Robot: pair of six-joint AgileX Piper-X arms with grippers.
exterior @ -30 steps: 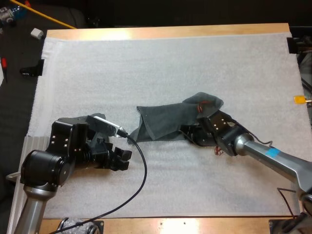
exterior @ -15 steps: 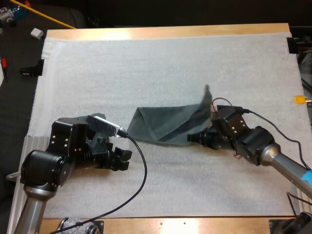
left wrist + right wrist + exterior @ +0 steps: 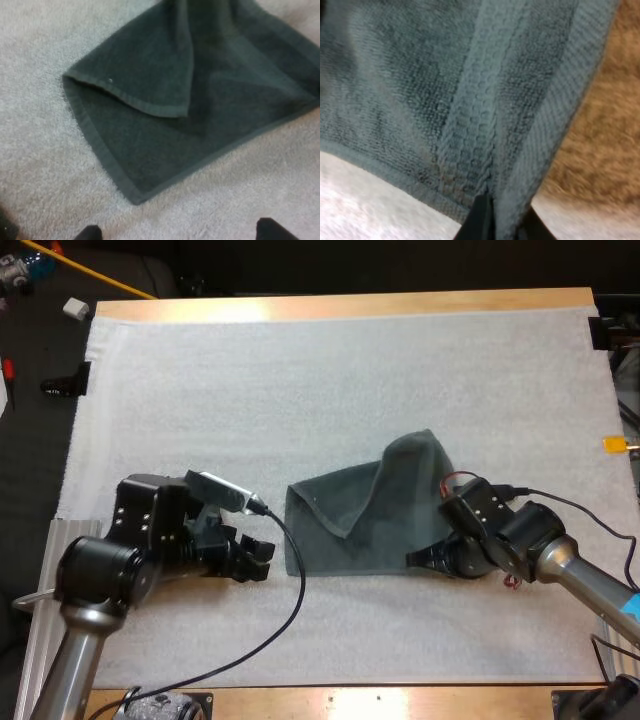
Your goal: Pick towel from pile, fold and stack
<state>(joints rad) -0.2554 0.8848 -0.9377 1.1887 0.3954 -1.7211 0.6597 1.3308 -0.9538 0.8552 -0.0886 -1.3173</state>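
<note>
From the high view, the towel [image 3: 365, 515] lay near the middle of the mat [image 3: 300, 370], mostly spread, with a raised hump on its far right part. My right gripper [image 3: 425, 560] sat at the towel's near right edge. My left gripper [image 3: 262, 555] hovered above the mat just beside the towel's left edge, not touching it.

From the left wrist view, my left gripper [image 3: 181, 234] stood wide, both fingertips [image 3: 90, 232] clear of the cloth and empty. The towel [image 3: 200, 100] was spread ahead of them, one corner doubled over onto itself.

From the right wrist view, my right gripper [image 3: 502, 225] was pinched on the towel [image 3: 470, 100], with only the hem between the jaws.

As I judged it, that thin bite was the weak spot: a quick pull could slide the hem out. Pulling with the right alone would likely drag the whole cloth, as my left held nothing. If the doubled corner were not flattened, the fold would probably come out crooked and stack badly.
</note>
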